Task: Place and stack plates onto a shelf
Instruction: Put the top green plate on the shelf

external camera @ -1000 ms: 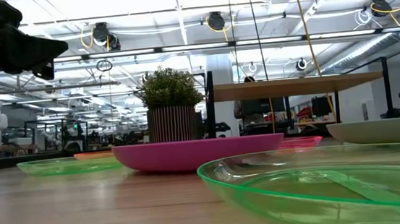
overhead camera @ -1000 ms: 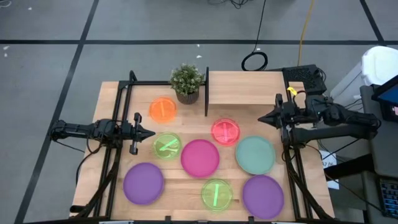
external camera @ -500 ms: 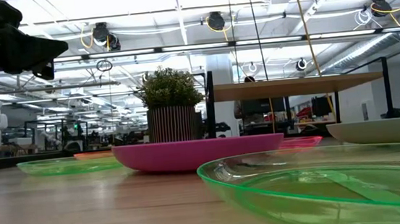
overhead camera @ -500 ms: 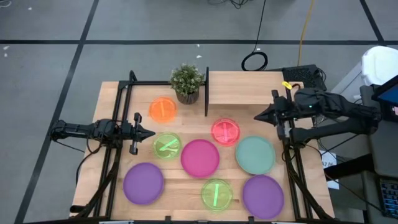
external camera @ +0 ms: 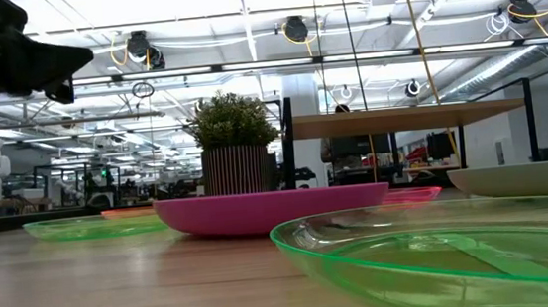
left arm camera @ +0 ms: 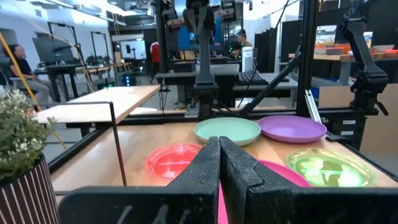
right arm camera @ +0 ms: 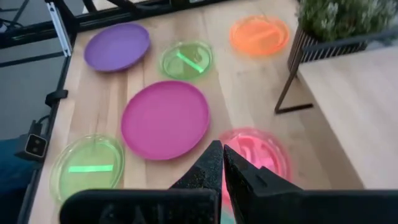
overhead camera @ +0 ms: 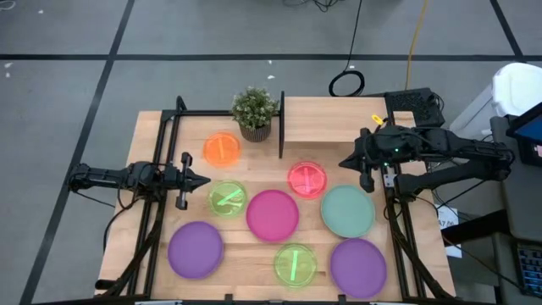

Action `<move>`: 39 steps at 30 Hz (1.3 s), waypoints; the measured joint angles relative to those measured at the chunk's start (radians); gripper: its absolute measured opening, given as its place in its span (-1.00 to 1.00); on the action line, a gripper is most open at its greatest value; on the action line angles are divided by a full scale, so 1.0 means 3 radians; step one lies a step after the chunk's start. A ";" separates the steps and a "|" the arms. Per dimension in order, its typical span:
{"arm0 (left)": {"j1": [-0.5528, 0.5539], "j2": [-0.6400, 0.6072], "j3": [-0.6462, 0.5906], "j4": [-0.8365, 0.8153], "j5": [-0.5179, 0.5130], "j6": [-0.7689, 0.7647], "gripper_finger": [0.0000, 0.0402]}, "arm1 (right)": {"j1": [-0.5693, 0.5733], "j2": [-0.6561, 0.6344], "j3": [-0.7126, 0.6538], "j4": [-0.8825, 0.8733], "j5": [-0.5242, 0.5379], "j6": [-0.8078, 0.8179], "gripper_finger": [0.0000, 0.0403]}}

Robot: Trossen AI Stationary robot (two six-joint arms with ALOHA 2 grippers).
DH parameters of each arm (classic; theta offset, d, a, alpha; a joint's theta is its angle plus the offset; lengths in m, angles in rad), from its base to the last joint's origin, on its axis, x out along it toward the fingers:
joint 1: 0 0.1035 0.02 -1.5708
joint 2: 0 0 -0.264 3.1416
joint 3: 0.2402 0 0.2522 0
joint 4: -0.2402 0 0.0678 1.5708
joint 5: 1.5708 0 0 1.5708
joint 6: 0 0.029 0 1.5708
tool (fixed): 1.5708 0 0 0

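Observation:
Eight plates lie flat on the wooden table: orange (overhead camera: 222,149), pink-red (overhead camera: 306,179), two lime green (overhead camera: 227,199) (overhead camera: 295,264), magenta (overhead camera: 272,214), teal (overhead camera: 347,211) and two purple (overhead camera: 196,249) (overhead camera: 357,267). The shelf (overhead camera: 334,119) stands at the far edge with nothing on it. My right gripper (overhead camera: 341,163) (right arm camera: 219,152) is shut and hovers in the air just right of the pink-red plate (right arm camera: 255,152), beside the shelf's near edge. My left gripper (overhead camera: 207,180) (left arm camera: 219,146) is shut and waits above the table's left side, near the lime green plate.
A potted plant (overhead camera: 255,112) stands at the shelf's left end, next to its thin black upright edge (overhead camera: 281,125). Black frame rails (overhead camera: 161,152) run along the table's left and right sides. Bare wood (overhead camera: 254,161) shows between the orange and pink-red plates.
My right gripper has moved toward the table's left, from beside the shelf's right part toward the pink-red plate, staying shut. The plates have not moved.

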 joint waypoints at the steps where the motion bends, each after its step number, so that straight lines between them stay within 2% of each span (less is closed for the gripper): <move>1: 0.0000 0.0000 0.0000 0.0027 -0.0001 0.0001 -0.98 | 0.0000 0.0009 0.0000 -0.0014 0.0000 0.0038 -1.00; 10: -0.0001 0.0000 0.0011 0.0542 -0.0009 0.0117 -0.98 | 0.0000 0.0025 -0.0003 -0.0072 0.0000 0.0208 -1.00; 13: 0.0000 0.0028 0.0188 0.0433 -0.0010 0.0007 -0.98 | 0.0000 0.0024 -0.0046 -0.0058 0.0000 0.0273 -1.00; 20: 0.0000 0.0503 0.1047 -0.0386 -0.0015 -0.0345 -0.98 | 0.0000 0.0025 -0.0285 0.0049 -0.0009 0.0292 -1.00; 32: 0.0000 0.1899 0.2876 -0.1916 -0.0014 -0.0422 -0.98 | 0.0000 0.0025 -0.0679 0.0162 -0.0100 0.0504 -1.00; 36: -0.0009 0.2320 0.3271 -0.2233 -0.0011 -0.0472 -0.98 | 0.0046 0.0025 -0.0760 0.0162 -0.0099 0.0551 -1.00; 39: -0.0050 0.2557 0.3371 -0.2274 -0.0010 -0.0505 -0.98 | 0.0143 0.0027 -0.0792 0.0180 -0.0099 0.0601 -1.00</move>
